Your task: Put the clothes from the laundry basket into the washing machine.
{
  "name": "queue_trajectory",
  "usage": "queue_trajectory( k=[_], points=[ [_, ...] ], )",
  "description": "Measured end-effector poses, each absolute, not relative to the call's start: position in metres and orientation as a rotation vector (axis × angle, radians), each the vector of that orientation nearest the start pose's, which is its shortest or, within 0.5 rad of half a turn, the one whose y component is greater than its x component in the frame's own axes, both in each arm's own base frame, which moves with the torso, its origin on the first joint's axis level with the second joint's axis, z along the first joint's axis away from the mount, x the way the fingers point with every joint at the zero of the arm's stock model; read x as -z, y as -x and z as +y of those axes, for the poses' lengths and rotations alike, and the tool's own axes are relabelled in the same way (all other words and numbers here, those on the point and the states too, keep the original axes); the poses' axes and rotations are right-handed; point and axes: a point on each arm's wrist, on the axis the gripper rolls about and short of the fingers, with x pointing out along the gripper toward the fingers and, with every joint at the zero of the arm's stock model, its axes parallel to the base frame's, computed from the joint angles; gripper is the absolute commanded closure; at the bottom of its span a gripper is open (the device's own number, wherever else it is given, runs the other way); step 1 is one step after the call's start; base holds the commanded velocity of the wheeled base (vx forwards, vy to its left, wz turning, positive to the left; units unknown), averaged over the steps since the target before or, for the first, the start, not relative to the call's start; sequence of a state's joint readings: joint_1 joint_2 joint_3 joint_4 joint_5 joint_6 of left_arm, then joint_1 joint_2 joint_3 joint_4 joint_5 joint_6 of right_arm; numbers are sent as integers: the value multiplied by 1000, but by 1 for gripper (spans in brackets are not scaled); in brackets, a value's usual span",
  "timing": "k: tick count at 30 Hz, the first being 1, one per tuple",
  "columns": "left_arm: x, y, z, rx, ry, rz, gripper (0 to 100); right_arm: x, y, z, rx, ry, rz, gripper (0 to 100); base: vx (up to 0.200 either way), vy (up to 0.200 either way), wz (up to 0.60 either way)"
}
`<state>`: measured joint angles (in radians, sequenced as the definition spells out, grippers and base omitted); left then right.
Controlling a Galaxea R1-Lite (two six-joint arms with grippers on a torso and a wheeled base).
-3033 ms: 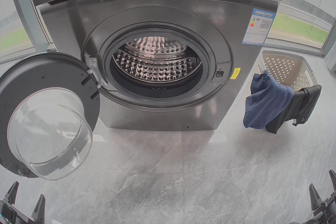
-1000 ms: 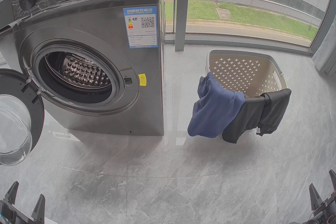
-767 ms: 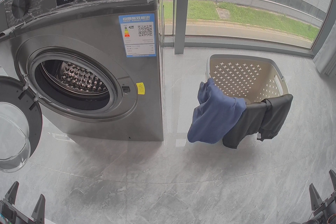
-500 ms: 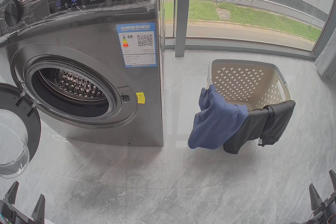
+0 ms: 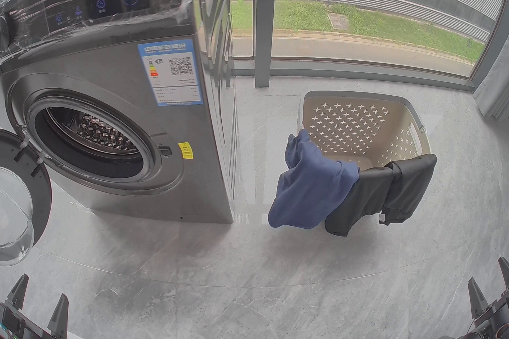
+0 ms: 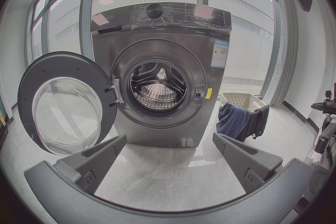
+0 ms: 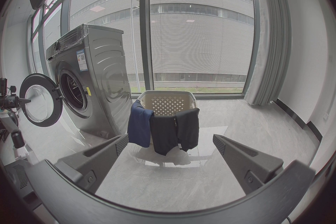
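Basket [image 5: 366, 100] stands right of centre in the head view. A blue garment [image 5: 310, 186] and a dark garment [image 5: 382, 192] are draped side by side over its near rim, each hanging lengthwise down the outer wall. Washer [image 5: 106, 91] occupies the upper left, with its door [image 5: 21, 207] open at the left edge.

Right claw [image 5: 488, 274] is in the lower right corner, spread wide and empty. Left claw [image 5: 41, 290] is in the lower left corner, likewise wide and empty.

The clothes lie up and left of the right claw, well apart from it. The right wrist view shows them ahead of that claw.

Assessment: the right arm is the nearer, and the dark garment is its closest piece. A grip at the rim fold, across the hang, appears suitable.
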<state>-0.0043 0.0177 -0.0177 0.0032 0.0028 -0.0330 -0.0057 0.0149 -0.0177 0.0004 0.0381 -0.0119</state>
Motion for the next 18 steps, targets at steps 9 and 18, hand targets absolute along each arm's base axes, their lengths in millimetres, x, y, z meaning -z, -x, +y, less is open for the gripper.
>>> queue_trajectory(
  k=[9,18],
  points=[
    [-80,23,0,1,33,3,0,-81,23,1,-32,13,-3,0,0,-44,0],
    [-81,23,0,1,33,3,0,-81,23,1,-33,13,-2,0,0,0,-67]
  ],
)
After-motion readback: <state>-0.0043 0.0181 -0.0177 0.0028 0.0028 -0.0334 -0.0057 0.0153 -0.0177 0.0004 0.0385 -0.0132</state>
